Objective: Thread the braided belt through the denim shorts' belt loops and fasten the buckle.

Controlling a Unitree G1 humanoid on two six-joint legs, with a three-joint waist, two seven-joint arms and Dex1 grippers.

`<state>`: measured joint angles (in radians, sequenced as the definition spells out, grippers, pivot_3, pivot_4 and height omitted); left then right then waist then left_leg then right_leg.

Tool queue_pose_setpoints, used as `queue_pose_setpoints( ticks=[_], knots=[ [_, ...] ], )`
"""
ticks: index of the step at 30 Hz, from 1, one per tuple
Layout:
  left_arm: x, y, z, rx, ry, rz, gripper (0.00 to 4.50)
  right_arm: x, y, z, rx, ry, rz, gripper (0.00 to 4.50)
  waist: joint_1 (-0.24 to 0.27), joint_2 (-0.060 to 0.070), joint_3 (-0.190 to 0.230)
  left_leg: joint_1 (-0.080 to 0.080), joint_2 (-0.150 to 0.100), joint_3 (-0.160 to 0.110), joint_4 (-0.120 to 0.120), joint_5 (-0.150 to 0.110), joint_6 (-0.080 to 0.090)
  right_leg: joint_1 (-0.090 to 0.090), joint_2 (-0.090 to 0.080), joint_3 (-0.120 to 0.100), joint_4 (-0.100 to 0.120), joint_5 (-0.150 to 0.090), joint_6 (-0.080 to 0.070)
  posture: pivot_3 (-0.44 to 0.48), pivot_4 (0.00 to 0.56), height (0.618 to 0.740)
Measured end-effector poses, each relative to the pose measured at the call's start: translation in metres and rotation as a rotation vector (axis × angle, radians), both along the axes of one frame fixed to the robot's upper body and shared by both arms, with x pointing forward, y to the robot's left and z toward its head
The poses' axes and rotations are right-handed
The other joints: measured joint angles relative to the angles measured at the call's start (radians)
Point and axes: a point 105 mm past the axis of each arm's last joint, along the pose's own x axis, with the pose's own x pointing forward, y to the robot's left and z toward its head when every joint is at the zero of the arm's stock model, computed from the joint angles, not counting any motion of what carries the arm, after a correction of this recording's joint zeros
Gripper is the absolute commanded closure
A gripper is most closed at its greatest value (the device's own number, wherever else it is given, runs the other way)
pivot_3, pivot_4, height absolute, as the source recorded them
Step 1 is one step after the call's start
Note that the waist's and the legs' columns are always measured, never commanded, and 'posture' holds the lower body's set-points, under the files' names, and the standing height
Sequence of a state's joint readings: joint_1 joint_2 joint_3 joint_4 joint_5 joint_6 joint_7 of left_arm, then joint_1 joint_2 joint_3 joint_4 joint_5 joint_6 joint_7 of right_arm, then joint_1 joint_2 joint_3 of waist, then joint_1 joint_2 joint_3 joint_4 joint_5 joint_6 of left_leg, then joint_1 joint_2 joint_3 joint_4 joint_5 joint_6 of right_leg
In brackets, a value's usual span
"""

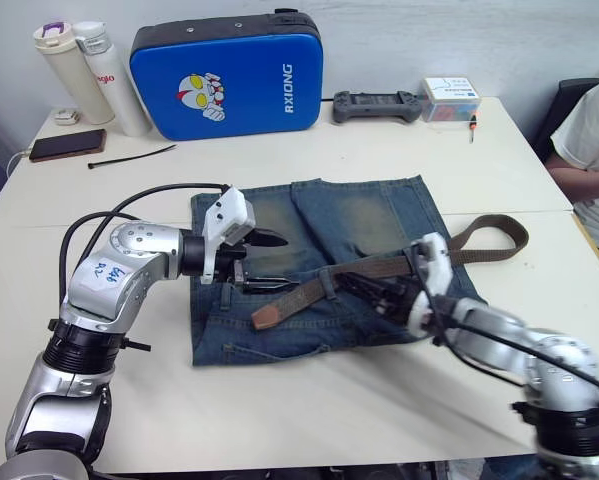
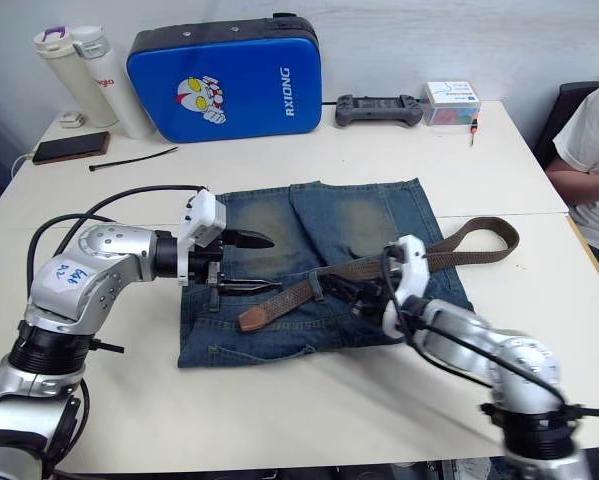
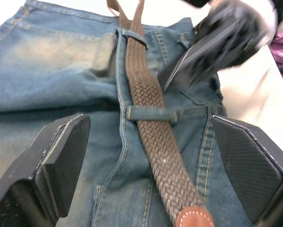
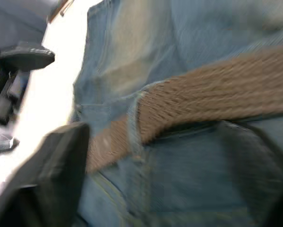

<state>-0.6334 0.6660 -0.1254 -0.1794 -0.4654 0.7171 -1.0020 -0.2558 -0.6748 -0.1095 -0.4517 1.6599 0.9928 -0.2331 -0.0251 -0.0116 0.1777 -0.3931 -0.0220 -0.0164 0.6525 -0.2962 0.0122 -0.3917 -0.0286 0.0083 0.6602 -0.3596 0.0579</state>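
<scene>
The denim shorts (image 1: 329,225) lie flat on the table, waistband toward me. The braided belt (image 1: 379,265) runs along the waistband under two belt loops (image 3: 155,113). Its tan leather tip (image 1: 267,316) rests on the left half, and its far part curls in a loop (image 1: 499,235) off the right edge of the shorts. My left gripper (image 1: 279,262) hovers open over the left end of the waistband, the belt lying between its fingers (image 3: 61,161). My right gripper (image 1: 374,290) is open low over the belt near the middle of the waistband. The buckle is hidden.
A blue case (image 1: 229,85) stands at the back with two bottles (image 1: 89,75) to its left. A phone (image 1: 66,146), a black cable tie (image 1: 129,155), a controller (image 1: 376,105) and a small box (image 1: 449,98) lie on the far table. A person (image 1: 594,150) sits at the right edge.
</scene>
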Motion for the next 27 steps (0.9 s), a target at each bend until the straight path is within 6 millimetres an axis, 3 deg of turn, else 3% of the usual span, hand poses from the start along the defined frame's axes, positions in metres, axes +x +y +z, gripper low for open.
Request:
queue_pose_setpoints(
  ticks=[3,5,7,11,15,18,20,21,22,26,27],
  knots=[
    [-0.002,-0.004,0.0,-0.002,-0.002,-0.025,0.0,-0.023,0.0,0.008,-0.204,-0.131,0.196,0.03,-0.001,0.002,0.001,-0.001,0.0,0.0,0.0,0.0,0.0,0.0,0.0,0.0,0.0,0.0,0.0,0.0,0.15,0.74],
    [-0.004,-0.004,0.0,0.007,0.001,-0.047,0.0,-0.043,-0.003,-0.002,-0.51,-0.243,0.391,0.03,0.0,0.004,0.002,-0.001,0.0,0.0,0.001,-0.001,0.001,-0.001,0.002,0.0,-0.002,0.0,0.0,0.0,0.15,0.74],
    [-0.007,0.0,0.0,0.027,0.009,-0.064,0.0,-0.052,-0.006,-0.012,-0.649,-0.312,0.52,0.03,-0.003,0.001,0.002,0.0,0.001,0.0,0.001,-0.001,0.0,-0.001,0.002,0.0,-0.003,0.0,0.0,0.0,0.15,0.74],
    [-0.015,0.014,-0.004,0.088,0.028,-0.069,0.0,-0.054,-0.015,-0.032,-0.802,-0.419,0.683,0.03,-0.002,0.001,0.002,0.0,0.0,0.001,0.001,0.0,-0.001,-0.001,0.001,0.001,-0.002,0.0,0.0,0.0,0.15,0.74],
    [-0.02,0.024,-0.007,0.105,0.045,-0.05,0.0,-0.038,-0.027,-0.052,-0.917,-0.48,0.715,0.03,0.001,0.001,0.002,0.0,0.0,0.0,0.003,0.0,-0.002,0.0,0.001,0.001,-0.001,0.0,0.0,0.0,0.15,0.74],
    [-0.023,0.025,-0.004,0.1,0.033,-0.04,0.0,-0.026,-0.023,-0.061,-0.961,-0.548,0.723,0.81,0.001,0.001,0.002,0.001,0.0,0.0,0.004,0.001,-0.002,0.0,0.001,0.001,-0.001,0.0,0.0,0.0,0.15,0.74],
    [-0.025,0.022,-0.003,0.094,0.033,-0.042,0.0,-0.019,-0.021,-0.061,-0.982,-0.592,0.714,1.76,-0.001,0.0,0.002,0.001,0.0,0.0,0.005,0.0,-0.002,0.001,0.001,0.001,0.0,0.0,0.0,0.0,0.15,0.74],
    [-0.027,0.022,-0.004,0.091,0.034,-0.035,0.0,-0.013,-0.023,-0.061,-0.994,-0.605,0.705,2.45,-0.002,0.0,0.002,0.002,0.0,0.0,0.005,0.0,-0.002,0.001,0.001,0.001,0.001,0.0,0.0,0.0,0.15,0.74],
    [-0.027,0.022,-0.004,0.091,0.035,-0.033,0.0,-0.012,-0.023,-0.061,-0.996,-0.607,0.704,2.58,-0.001,0.0,0.002,0.002,0.0,0.0,0.005,0.0,-0.002,0.001,0.001,0.001,0.001,0.0,0.0,0.0,0.15,0.74],
    [-0.026,0.025,-0.009,0.085,0.058,0.015,0.0,-0.008,-0.033,-0.061,-1.03,-0.614,0.728,4.32,0.002,0.0,0.002,0.002,0.0,0.0,0.007,0.0,-0.001,0.002,0.0,0.001,0.002,0.0,0.0,0.0,0.15,0.74],
    [-0.027,0.023,-0.009,0.08,0.061,0.015,0.0,-0.006,-0.039,-0.059,-1.063,-0.623,0.743,4.47,0.003,0.0,0.002,0.002,0.0,0.0,0.008,-0.001,0.0,0.003,0.0,0.001,0.002,0.0,0.0,0.0,0.15,0.74]
  ],
)
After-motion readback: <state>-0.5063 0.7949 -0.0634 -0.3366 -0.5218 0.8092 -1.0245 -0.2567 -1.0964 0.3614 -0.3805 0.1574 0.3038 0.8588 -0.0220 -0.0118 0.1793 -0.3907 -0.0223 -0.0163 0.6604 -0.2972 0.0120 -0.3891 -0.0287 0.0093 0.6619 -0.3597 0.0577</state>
